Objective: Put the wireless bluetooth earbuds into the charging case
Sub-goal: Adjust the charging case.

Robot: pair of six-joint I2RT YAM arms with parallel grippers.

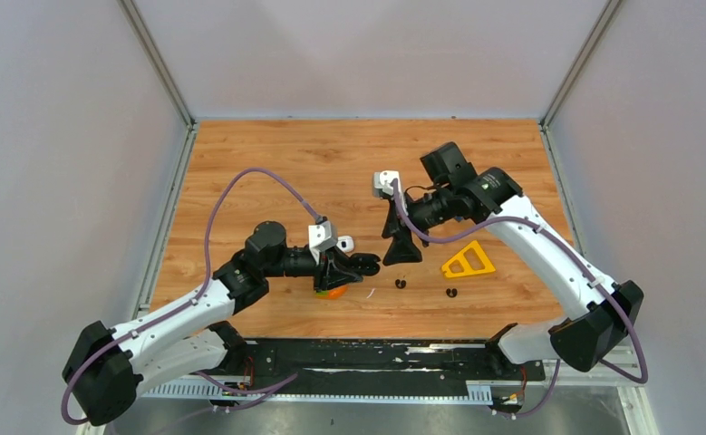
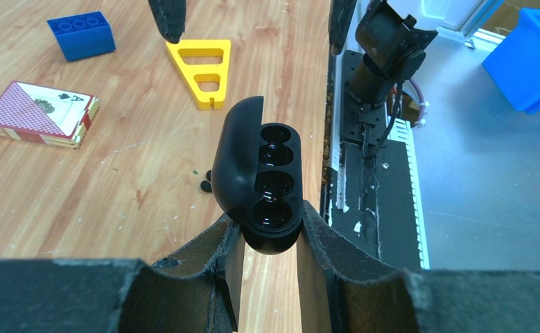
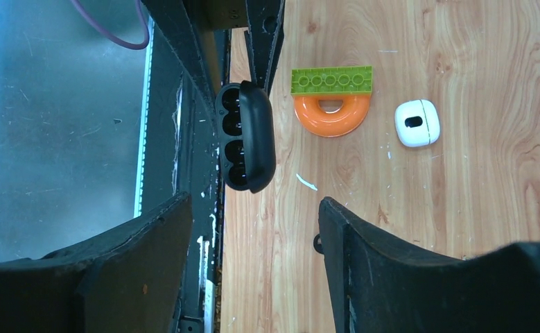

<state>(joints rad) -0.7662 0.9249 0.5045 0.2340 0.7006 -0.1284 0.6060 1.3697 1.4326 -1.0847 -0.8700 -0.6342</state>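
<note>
Black earbuds [image 1: 400, 284]: too small for detail in my top view.
Orange ring [image 1: 333, 292]: mostly hidden under my left claw [image 1: 365, 264].
Blue bin [image 2: 527, 59]: cut off at edge.

yellow triangle [image 2: 202, 70] | blue block [image 2: 81, 35] | card deck [image 2: 40, 113] | green brick [image 3: 331, 80] touching orange ring [image 3: 331, 125]

Lab test cell: grey panelled walls [image 1: 358, 54] enclose a wood-grain tabletop [image 1: 331, 163]
</note>
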